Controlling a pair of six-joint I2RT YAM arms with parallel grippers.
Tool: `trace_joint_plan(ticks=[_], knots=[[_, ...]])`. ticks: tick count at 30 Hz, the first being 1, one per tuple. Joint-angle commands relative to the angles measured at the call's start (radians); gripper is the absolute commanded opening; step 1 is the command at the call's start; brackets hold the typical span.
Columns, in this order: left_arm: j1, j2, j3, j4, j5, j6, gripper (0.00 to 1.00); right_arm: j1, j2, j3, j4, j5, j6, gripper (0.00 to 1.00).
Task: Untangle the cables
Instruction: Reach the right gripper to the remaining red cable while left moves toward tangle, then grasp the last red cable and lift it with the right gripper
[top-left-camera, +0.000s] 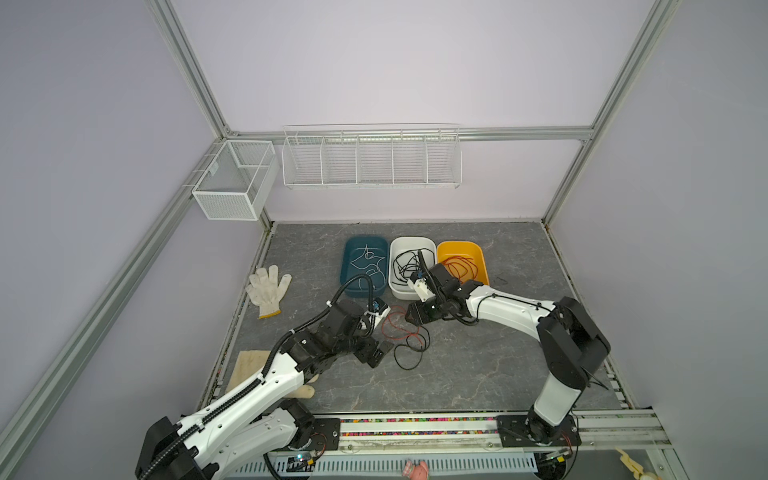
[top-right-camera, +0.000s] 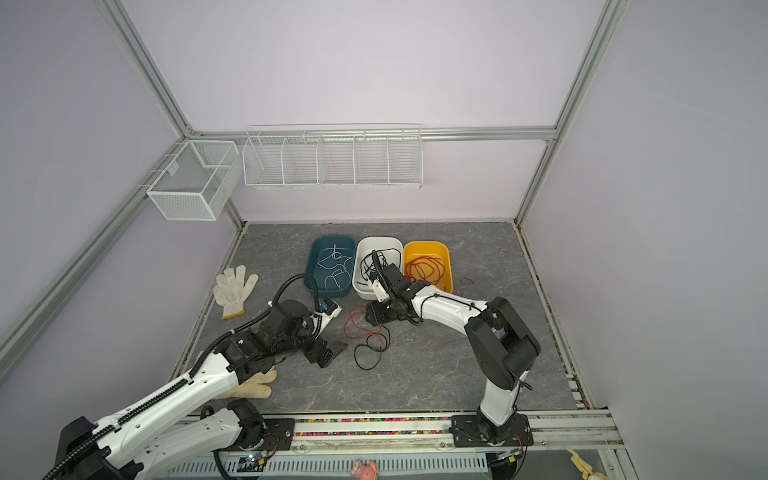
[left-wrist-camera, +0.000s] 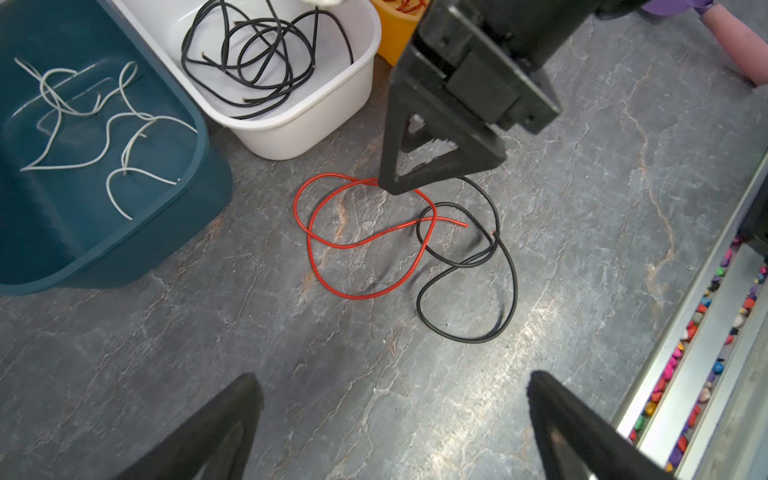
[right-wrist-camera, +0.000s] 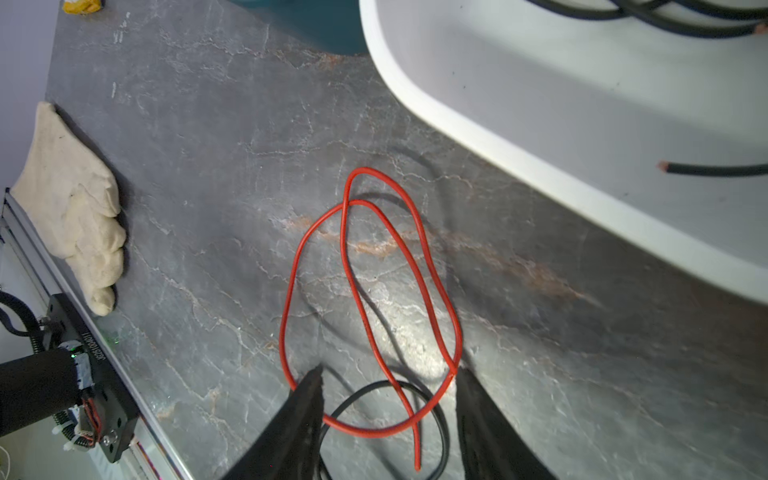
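Note:
On the grey table a red cable (top-left-camera: 384, 326) (left-wrist-camera: 361, 297) and a black cable (top-left-camera: 407, 368) (left-wrist-camera: 465, 340) lie looped through each other, in front of the bins. My right gripper (top-left-camera: 411, 318) (right-wrist-camera: 389, 370) is low over them and open. Its fingers straddle a red loop (right-wrist-camera: 371, 434) and a black loop (right-wrist-camera: 443, 444), and the red strand touches one fingertip. My left gripper (top-left-camera: 380, 353) (left-wrist-camera: 395, 384) is wide open with bare table between its fingers, a little short of the tangle. Nothing is held.
Three bins stand side by side behind the tangle: teal (top-left-camera: 347, 270) with white cables, white (top-left-camera: 391, 274) with black cables, orange (top-left-camera: 482, 257) with red cables. A white glove (top-left-camera: 268, 286) lies at the left, another glove (right-wrist-camera: 75, 199) near the front rail (top-left-camera: 415, 420).

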Motion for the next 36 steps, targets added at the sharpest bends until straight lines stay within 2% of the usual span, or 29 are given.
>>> trace_joint_plan(ticks=[1, 12, 19, 36], knots=[[-0.016, -0.038, -0.022, 0.026, 0.0, 0.069, 0.99, 0.008, 0.04, 0.027, 0.005, 0.027, -0.044, 0.53], [-0.03, -0.102, -0.053, 0.053, -0.009, 0.088, 0.99, 0.01, 0.112, 0.057, 0.006, 0.044, -0.069, 0.5], [-0.029, -0.12, -0.062, 0.066, -0.013, 0.09, 0.99, 0.012, 0.14, 0.063, 0.012, 0.052, -0.077, 0.45], [-0.03, -0.147, -0.073, 0.071, -0.009, 0.093, 0.99, 0.02, 0.101, 0.048, 0.005, 0.08, -0.082, 0.07]])
